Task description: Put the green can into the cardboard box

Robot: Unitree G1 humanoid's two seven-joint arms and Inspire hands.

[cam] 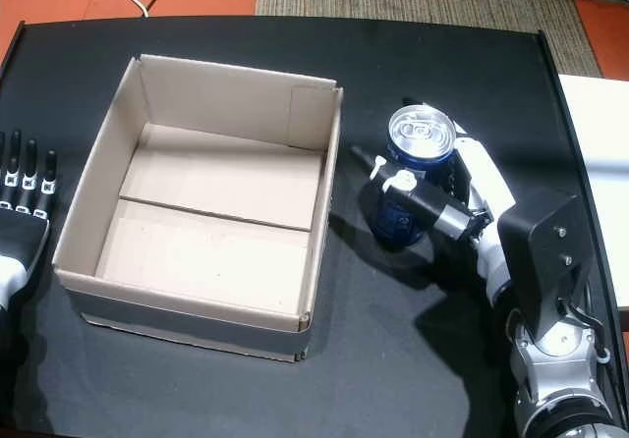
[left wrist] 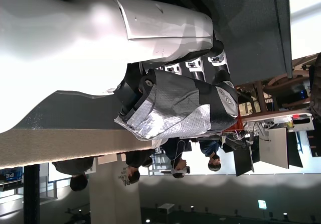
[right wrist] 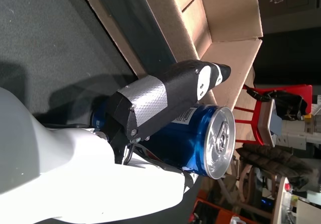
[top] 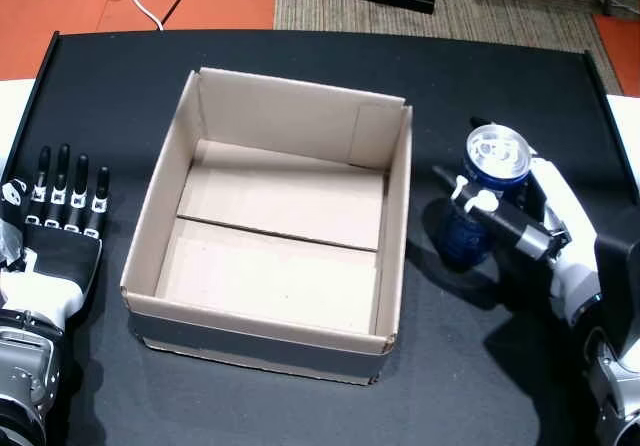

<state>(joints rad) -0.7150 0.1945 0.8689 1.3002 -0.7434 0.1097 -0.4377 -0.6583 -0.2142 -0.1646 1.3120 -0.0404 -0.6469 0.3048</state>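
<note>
Right robot hand: wrapping its fingers around the can, which looks blue, not green, standing upright on the worktop just right of the cardboard box.
Left robot hand: lying open, holding nothing, left of the box.
Box: sitting empty, opening facing up.

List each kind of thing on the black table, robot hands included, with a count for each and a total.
Cardboard box: 1
Blue can: 1; the task says green, but it looks blue
Robot hands: 2, the left hand lying open and the right hand still open around the can
Total: 4
</note>
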